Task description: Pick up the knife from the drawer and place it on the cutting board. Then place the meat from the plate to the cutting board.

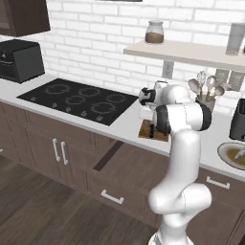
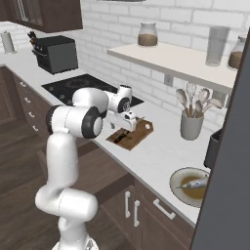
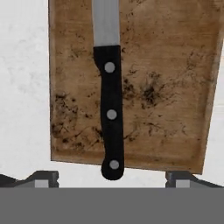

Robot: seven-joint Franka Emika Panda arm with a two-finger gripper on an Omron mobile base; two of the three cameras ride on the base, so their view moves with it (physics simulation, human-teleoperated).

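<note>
The knife (image 3: 111,109) lies flat on the cutting board (image 3: 162,92), with its black handle running over the board's near edge and its silver blade pointing away. My gripper (image 3: 112,178) hovers just above the handle end, open, with its fingertips (image 3: 41,178) wide apart on either side and touching nothing. From the right base view, the gripper (image 2: 125,128) hangs over the cutting board (image 2: 140,134) on the white counter. The plate (image 2: 191,188) with the meat (image 2: 195,183) sits further right. The drawer (image 1: 119,165) stands pulled out below the counter.
A black cooktop (image 1: 79,99) lies left of the board. A grey holder with spoons and a whisk (image 2: 191,122) stands behind it, under a shelf (image 2: 171,56) with jars. A black appliance (image 1: 238,122) stands by the plate (image 1: 228,155). My own arm hides much of the board (image 1: 144,129).
</note>
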